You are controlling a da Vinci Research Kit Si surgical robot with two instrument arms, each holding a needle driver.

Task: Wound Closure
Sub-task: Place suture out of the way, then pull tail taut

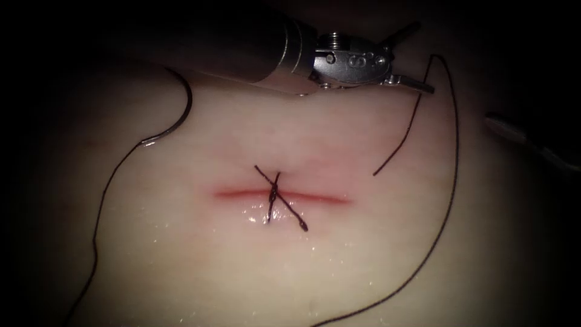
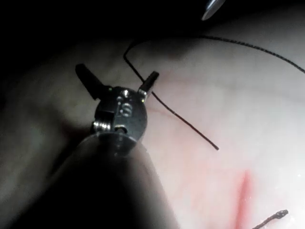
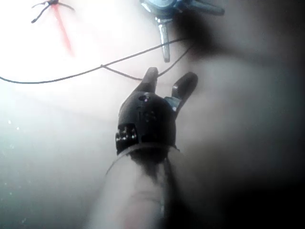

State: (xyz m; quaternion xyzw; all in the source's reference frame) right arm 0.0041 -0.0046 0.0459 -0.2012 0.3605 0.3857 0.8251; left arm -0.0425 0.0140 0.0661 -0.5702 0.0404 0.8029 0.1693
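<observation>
The tissue [image 1: 181, 266] lies broad and pale under the endoscope, with the cut [image 1: 281, 195] running as a short red line across its middle. One knotted stitch [image 1: 275, 197] crosses the cut near its centre, its cut tails [image 1: 290, 212] splayed toward the far and near sides; the rest of the cut to left and right of the stitch is bare of thread. The left tool [image 1: 414, 57] reaches in from the far edge, well behind the cut and to its right, with its jaws spread wide and nothing between them — one jaw points up and away, the other lies low just beside the thread [image 1: 451, 181]. That thread rises in a narrow loop near the lower jaw: one limb ends free on the tissue right of the cut, the other sweeps down the right side toward the near edge. The needle [image 1: 175, 118] rests flat on the tissue far left of the cut, held by neither tool and not in the tissue, with thread trailing from it down the left border. The right tool [image 3: 169, 81] sits at the dim right margin in the endoscope view; its wrist view shows its jaws parted and empty, near a strand of thread.
</observation>
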